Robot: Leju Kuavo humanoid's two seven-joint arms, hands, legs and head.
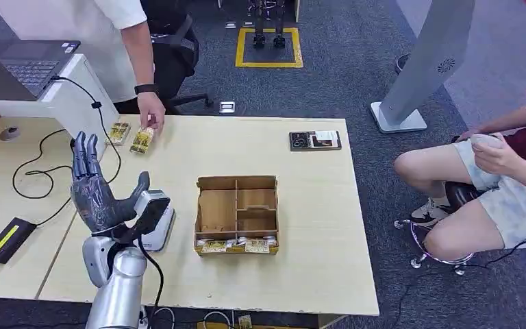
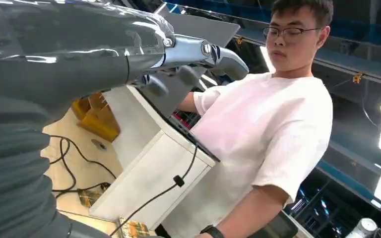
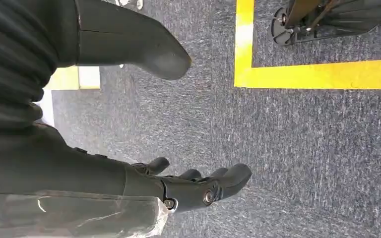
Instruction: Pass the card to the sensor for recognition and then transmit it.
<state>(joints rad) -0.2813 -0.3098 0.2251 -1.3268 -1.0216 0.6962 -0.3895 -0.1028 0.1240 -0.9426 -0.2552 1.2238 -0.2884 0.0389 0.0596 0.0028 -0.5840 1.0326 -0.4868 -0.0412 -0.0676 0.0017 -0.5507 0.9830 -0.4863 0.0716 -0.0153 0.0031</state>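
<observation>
The left hand (image 1: 99,192) is raised above the bench (image 1: 301,260), left of the wooden box (image 1: 237,214), fingers spread and upright, holding nothing. Just right of the hand sits the sensor (image 1: 154,219), a flat light-grey box partly hidden behind the wrist camera. Two cards (image 1: 130,136) lie at the far edge of the bench, beyond the box's left side; a person's hand (image 1: 152,111) touches the nearer one. More cards stand in the box's front slot. The right hand (image 3: 188,186) hangs over grey carpet (image 3: 302,148), fingers apart and empty.
</observation>
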